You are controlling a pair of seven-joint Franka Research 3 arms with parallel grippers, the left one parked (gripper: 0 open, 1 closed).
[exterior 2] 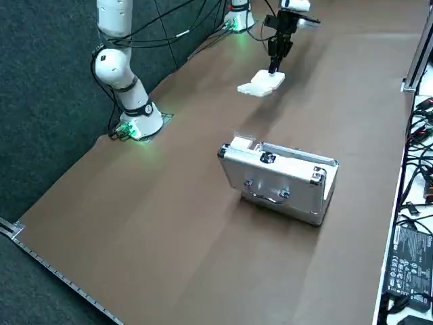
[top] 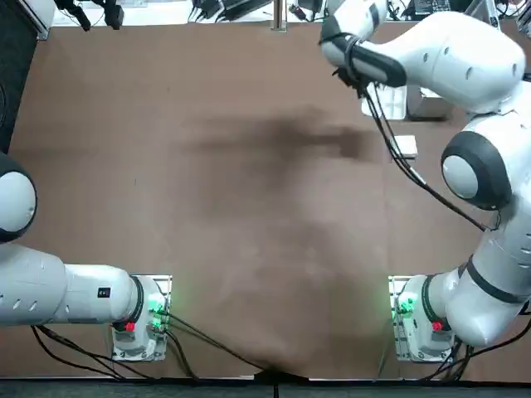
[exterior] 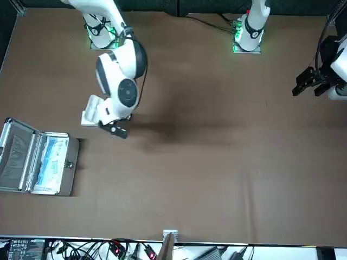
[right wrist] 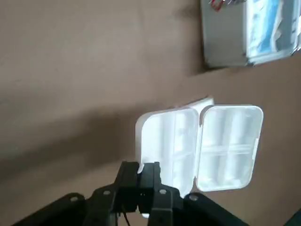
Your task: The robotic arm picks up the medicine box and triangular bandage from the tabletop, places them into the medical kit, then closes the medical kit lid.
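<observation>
Triangular bandage (right wrist: 221, 146): lying in the medical kit. In the wrist view it is seen as a blue-white packet.

End effector: fingers are seen together, with no gap between them, tips at the near edge of one lobe. A lip of the medicine box is pinched between them. In the right side view the tips are seen at or just above the box's top.

Medicine box (top: 404, 147): white and two-lobed, spread open like a clamshell, held above the counter by the end effector.

Medical kit (exterior: 38, 157): near the medicine box, further out toward the robot's right. The lid is seen open in the front view and a blue-white packet is seen inside. Only the bandage is seen inside.

Step judged: carry of the medicine box to the kit, with its placement and the lid closure outstanding.

Next move, as judged: the held medicine box is to be carried to the kit and released.
</observation>
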